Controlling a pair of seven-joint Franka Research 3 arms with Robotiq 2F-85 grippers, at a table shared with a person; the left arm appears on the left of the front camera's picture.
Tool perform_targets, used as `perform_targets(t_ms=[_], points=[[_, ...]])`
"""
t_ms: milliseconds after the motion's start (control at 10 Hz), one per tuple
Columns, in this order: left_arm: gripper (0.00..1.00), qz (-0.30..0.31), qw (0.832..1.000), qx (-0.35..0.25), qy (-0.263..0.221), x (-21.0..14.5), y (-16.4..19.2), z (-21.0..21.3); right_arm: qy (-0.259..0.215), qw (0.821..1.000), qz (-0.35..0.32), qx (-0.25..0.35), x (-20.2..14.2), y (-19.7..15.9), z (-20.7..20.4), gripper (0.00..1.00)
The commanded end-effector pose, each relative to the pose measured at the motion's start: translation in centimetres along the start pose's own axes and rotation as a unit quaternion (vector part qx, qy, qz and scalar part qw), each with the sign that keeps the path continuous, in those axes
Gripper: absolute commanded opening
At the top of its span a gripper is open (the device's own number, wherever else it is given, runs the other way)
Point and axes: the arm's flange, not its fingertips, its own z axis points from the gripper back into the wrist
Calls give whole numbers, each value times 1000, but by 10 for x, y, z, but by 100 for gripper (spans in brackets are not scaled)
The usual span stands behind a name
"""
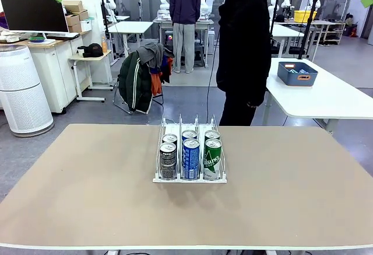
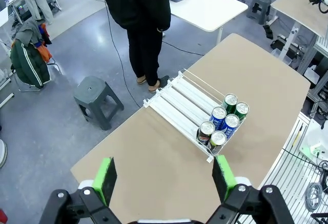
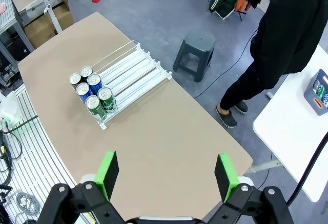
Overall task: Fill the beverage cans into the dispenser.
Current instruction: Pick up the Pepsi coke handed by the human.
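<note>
Beverage cans [image 1: 190, 153], six of them, stand two to a lane in the dispenser [image 1: 189, 180], in the middle of the table [image 1: 87, 179]. From the left wrist, the left gripper [image 2: 164, 171] is wide open and holds nothing, high above the cans. From the right wrist, the right gripper [image 3: 166, 171] is wide open and empty too.

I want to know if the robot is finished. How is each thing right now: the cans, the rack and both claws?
dispenser: on the table, two cans per lane, far end bare
black cans: upright, outer lane
blue cans: upright, middle lane
green cans: upright, other outer lane
left gripper: open, empty
right gripper: open, empty
</note>
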Motion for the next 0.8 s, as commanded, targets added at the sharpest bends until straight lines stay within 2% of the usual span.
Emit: perform_targets(t_ms=[0, 600, 700], points=[[100, -8, 1000, -20, 20, 10, -4, 1, -5, 1000, 1, 3, 0, 2, -1, 100], [100, -31, 998, -46, 38, 19, -9, 0, -5, 1000, 1, 3, 0, 2, -1, 100], [100, -19, 999, -30, 29, 18, -12, 0, -5, 1000, 1, 3, 0, 2, -1, 100]])
